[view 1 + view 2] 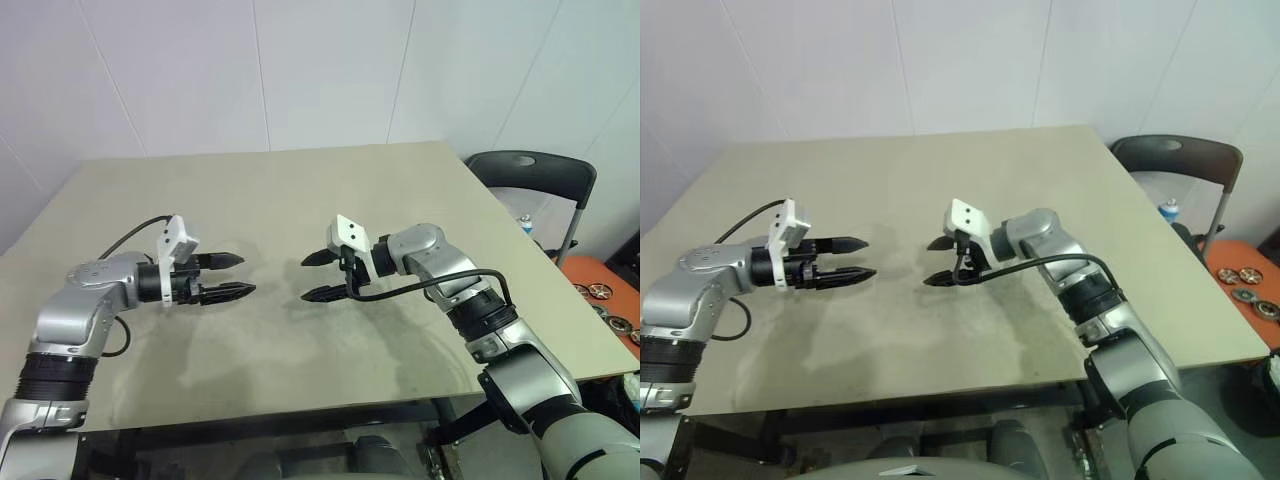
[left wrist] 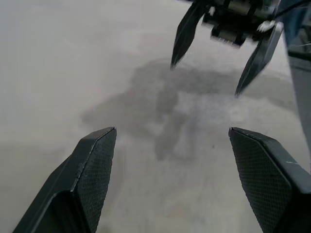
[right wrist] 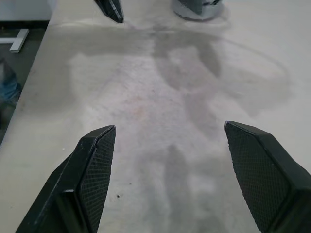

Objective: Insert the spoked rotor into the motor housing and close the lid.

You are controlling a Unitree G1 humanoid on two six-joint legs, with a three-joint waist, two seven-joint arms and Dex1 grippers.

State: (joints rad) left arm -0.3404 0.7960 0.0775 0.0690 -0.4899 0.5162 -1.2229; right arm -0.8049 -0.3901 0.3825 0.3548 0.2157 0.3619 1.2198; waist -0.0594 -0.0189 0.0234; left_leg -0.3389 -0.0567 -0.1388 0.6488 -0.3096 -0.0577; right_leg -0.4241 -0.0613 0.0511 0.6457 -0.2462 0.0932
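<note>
My left gripper (image 1: 248,275) hovers well above the beige table (image 1: 300,200), left of centre, open and holding nothing. My right gripper (image 1: 303,279) faces it tip to tip across a small gap, also open and holding nothing. In the left wrist view my own fingers (image 2: 97,160) frame bare tabletop, with the right gripper (image 2: 204,80) beyond them. The right wrist view has the same bare surface between its fingers (image 3: 97,160). The spoked rotor, the motor housing and the lid are not on the table.
Several small round metal parts (image 1: 600,292) lie on an orange surface off the table's right side, too small to identify. A black folding chair (image 1: 530,175) and a blue-capped bottle (image 1: 525,222) stand beyond the right edge. A white wall backs the table.
</note>
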